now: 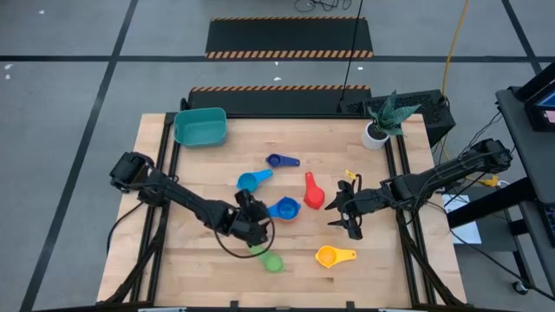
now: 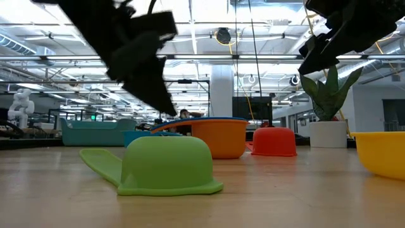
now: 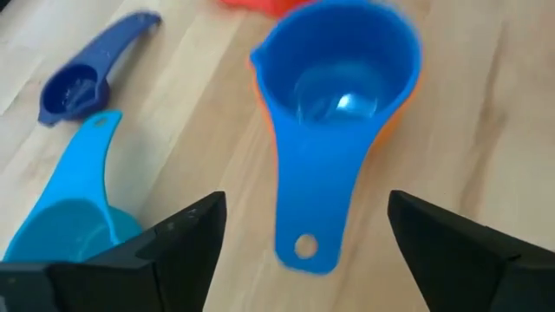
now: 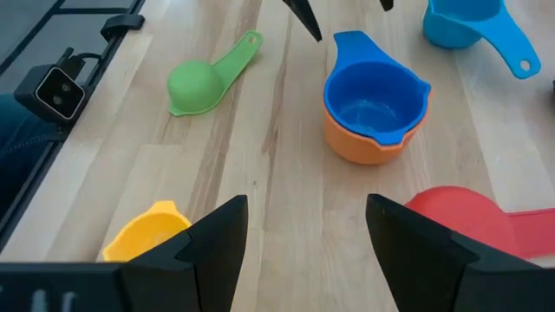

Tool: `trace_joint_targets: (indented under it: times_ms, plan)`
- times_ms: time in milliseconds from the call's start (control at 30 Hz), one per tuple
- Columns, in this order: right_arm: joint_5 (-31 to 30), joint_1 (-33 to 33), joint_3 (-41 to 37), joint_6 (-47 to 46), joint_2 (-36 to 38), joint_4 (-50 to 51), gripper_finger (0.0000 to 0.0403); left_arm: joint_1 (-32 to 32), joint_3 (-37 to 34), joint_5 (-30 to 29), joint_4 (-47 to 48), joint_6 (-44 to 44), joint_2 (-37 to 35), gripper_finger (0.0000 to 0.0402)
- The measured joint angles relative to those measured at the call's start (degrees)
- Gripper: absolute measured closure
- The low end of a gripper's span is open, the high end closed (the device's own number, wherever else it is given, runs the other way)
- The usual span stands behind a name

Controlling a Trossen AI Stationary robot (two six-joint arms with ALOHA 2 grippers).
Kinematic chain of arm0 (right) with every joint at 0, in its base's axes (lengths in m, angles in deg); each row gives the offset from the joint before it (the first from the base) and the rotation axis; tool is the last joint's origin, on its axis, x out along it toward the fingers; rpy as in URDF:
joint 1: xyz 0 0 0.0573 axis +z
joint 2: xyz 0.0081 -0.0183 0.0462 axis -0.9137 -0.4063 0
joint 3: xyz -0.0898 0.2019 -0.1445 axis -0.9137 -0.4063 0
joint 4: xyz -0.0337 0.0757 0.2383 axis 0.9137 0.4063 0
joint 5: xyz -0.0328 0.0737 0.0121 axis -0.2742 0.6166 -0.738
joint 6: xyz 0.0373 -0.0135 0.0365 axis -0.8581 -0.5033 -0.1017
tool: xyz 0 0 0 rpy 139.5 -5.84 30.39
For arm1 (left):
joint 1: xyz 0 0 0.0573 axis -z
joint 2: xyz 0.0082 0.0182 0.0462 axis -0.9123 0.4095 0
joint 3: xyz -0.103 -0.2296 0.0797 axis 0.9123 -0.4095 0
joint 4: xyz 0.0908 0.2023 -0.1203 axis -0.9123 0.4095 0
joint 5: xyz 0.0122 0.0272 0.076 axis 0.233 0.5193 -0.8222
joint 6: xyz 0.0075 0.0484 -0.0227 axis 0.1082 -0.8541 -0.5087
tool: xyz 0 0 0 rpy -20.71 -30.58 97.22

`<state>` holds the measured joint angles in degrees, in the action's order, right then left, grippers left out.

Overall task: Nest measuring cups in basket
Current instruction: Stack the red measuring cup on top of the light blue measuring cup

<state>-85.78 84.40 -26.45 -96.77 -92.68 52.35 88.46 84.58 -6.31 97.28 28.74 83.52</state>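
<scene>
The blue cup (image 4: 376,97) sits inside the orange cup (image 4: 360,143) near the middle of the table (image 1: 199,269). The two make a small stack. The left gripper (image 3: 303,238) hangs just above the blue cup's handle. Its fingers are wide apart, and there is nothing between them. It looks as if the blue cup has just been set into the orange one.

The right gripper (image 4: 303,230) waits over the right side of the table, close to the red cup (image 4: 468,217). Its fingers are apart too and hold nothing.

The other cups lie loose on the wood. The light blue cup (image 1: 251,180) and the small dark blue cup (image 1: 282,160) are a little further back. The green cup (image 4: 208,78) lies upside down near the front edge. The yellow cup (image 1: 334,256) is at the front right.

The teal basket (image 1: 201,126) stands at the far left corner, well apart from all the cups. No cup can be seen in it. A white plant pot (image 1: 376,134) stands at the far right corner.

So the job is only just started. The stacking step is in hand. Next, a gripper would need to pick a cup that fits inside the blue one. It should grab that cup by its flat handle, lift it and lower it straight down. The stack still has to go into the basket.
</scene>
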Motion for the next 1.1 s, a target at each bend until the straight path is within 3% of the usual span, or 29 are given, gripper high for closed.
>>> trace_joint_targets:
  times_ms: [300, 533, 867, 1100]
  plan:
    - [0.0, 0.0, 0.0, -1.6, 0.0, -0.04, 0.0176, 0.0, -6.4, 0.15, -11.07, -2.86, 0.04, 0.0104]
    - [0.0, 0.0, 0.0, -1.24, 0.0, -0.04, 0.0176, -1.02, -8.83, 0.21, -11.64, -3.63, 0.04, 0.0147]
    - [-0.01, 0.0, 0.0, -1.6, 0.0, -0.05, 0.0176, -2.77, -11.14, 5.05, -16.98, -5.55, 0.04, 0.022]
    - [-0.02, 0.0, 0.0, -1.61, 0.0, -0.06, 0.0176, -2.75, -11.15, 5.62, -19.05, -8.5, 0.04, 0.0243]
